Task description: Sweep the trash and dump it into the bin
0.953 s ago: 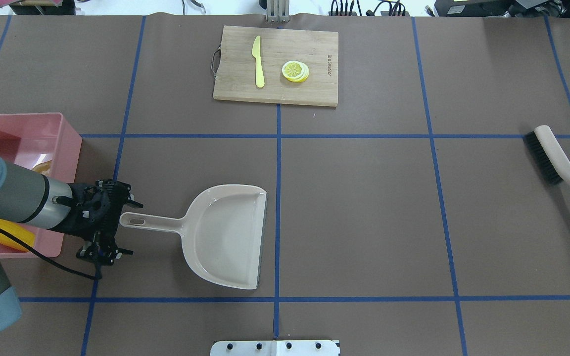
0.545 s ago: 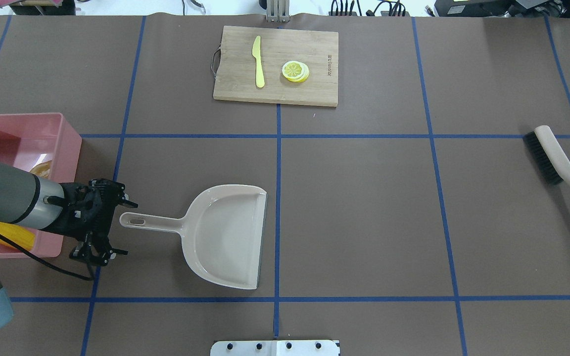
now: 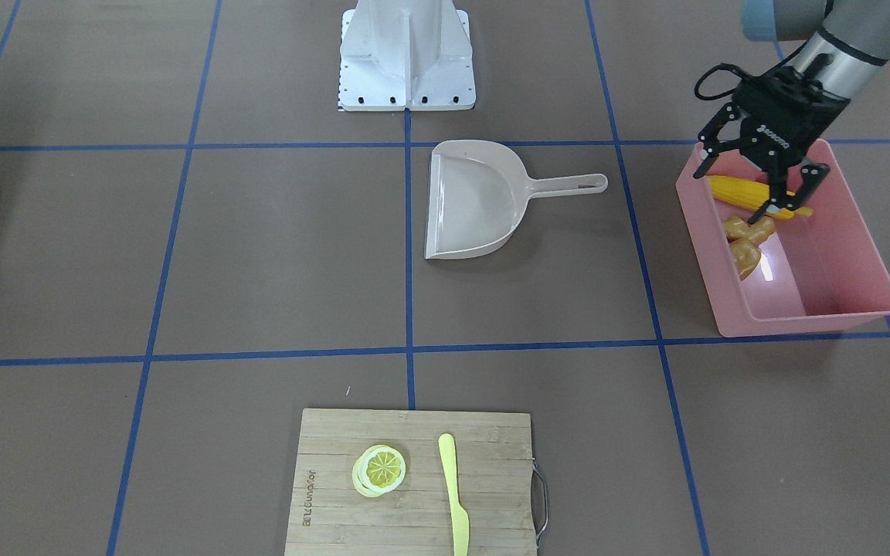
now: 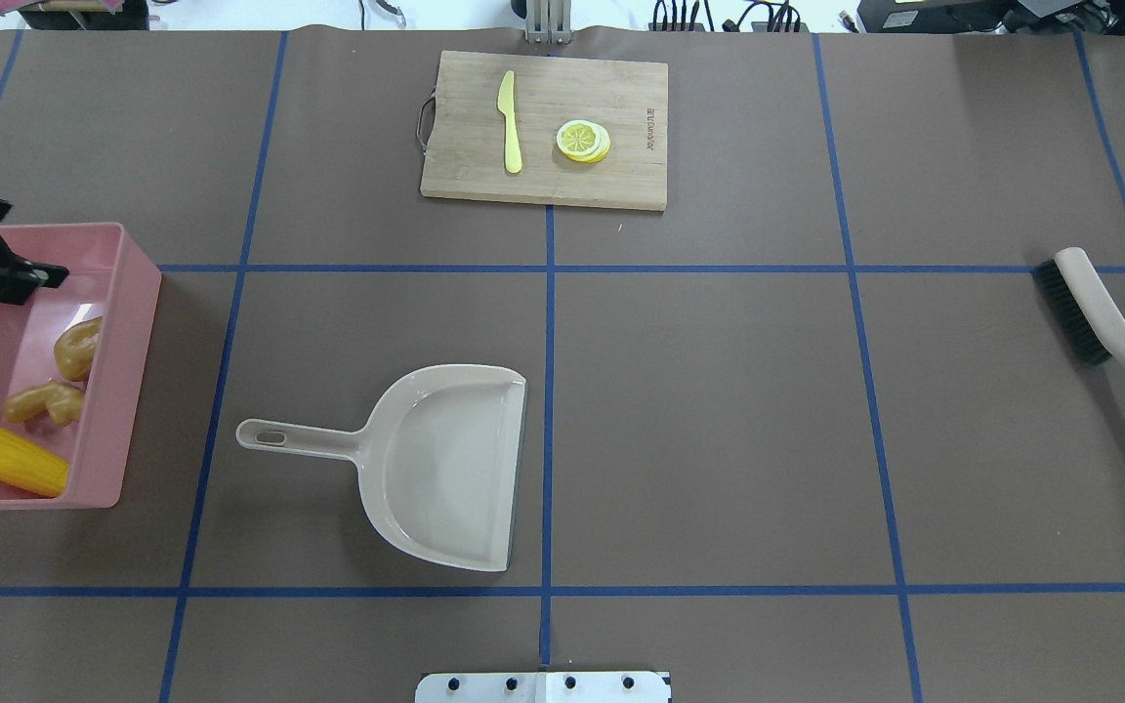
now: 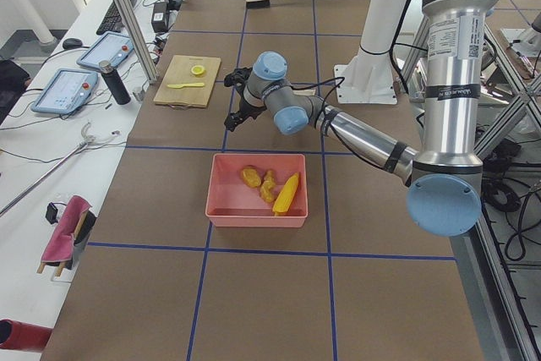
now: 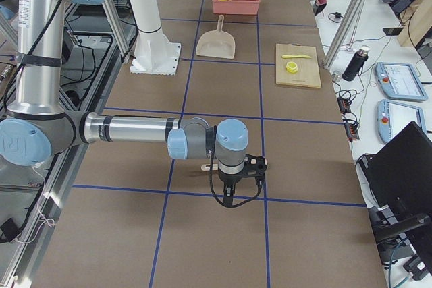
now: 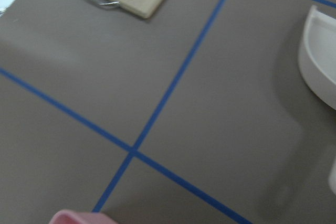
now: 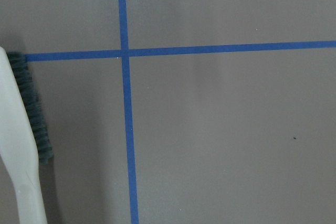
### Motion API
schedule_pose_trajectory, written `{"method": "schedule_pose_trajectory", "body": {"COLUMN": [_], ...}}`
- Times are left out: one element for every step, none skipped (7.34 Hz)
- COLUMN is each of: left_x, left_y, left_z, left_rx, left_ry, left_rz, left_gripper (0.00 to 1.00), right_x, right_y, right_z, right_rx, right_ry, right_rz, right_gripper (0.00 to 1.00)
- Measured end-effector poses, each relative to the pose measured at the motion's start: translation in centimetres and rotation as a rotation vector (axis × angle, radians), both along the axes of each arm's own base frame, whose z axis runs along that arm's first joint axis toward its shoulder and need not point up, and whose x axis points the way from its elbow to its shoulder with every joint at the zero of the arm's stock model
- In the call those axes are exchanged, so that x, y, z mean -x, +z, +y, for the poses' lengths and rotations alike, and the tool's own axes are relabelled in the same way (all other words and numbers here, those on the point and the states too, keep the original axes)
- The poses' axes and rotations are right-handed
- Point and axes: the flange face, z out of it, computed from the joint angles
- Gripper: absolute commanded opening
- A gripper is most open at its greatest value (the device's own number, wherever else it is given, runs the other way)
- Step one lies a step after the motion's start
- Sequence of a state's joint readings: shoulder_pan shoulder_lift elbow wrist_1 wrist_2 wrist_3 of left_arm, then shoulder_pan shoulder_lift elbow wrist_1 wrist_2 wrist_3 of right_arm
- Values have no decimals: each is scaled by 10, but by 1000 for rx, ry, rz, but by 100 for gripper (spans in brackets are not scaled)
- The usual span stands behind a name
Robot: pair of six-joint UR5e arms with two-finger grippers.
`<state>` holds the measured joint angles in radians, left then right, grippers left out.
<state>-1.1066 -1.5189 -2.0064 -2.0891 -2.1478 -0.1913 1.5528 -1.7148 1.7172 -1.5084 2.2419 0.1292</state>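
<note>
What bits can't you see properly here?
Right gripper: seen only in the exterior right view; open or shut unclear.
Brush: overhead view's right edge cuts off its handle.
Corn cob: front-facing view, left gripper covers part.
Dustpan: left wrist view is blurred, shows only its rim.

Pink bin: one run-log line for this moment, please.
bin: holds corn cob, potato, ginger root | dustpan: empty, on table | left gripper: open, raised near bin

Three trash toys (image 4: 45, 401), one bin (image 4: 118, 391), one dustpan (image 4: 445, 469), one brush (image 4: 1095, 312), one cutting board (image 4: 611, 88), one knife (image 4: 510, 122).
</note>
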Motion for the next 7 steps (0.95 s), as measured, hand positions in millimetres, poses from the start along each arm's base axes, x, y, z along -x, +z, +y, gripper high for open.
{"method": "schedule_pose_trajectory", "body": {"left_x": [35,76,121,164,197,221,239], "left_y": [39,84,123,148,162,179,199], "left_z": [-5,-12,-16,-14,-9,1,16], "left_rx": [127,258,406,568,712,823,886], "left_ry": [-57,-125,-203,-284,-356,-418,-465], "left_rz": [9,14,20,23,16,-9,-39], "left_gripper": [99,99,99,99,99,99,99], "right_x": [-2,-4,-6,-7,-8,-8,-8], "right_y": [-1,-2,-2,-4,-5,-6,-6], "right_z": [3,6,8,9,9,10,11], "right_rx": [3,4,2,-4,-13,-29,-41], "right_ry": [7,15,20,21,16,1,-14], "right_rz": [-17,-41,-59,-65,-66,-64,-60], "right_gripper": [100,100,100,100,100,100,100]}}
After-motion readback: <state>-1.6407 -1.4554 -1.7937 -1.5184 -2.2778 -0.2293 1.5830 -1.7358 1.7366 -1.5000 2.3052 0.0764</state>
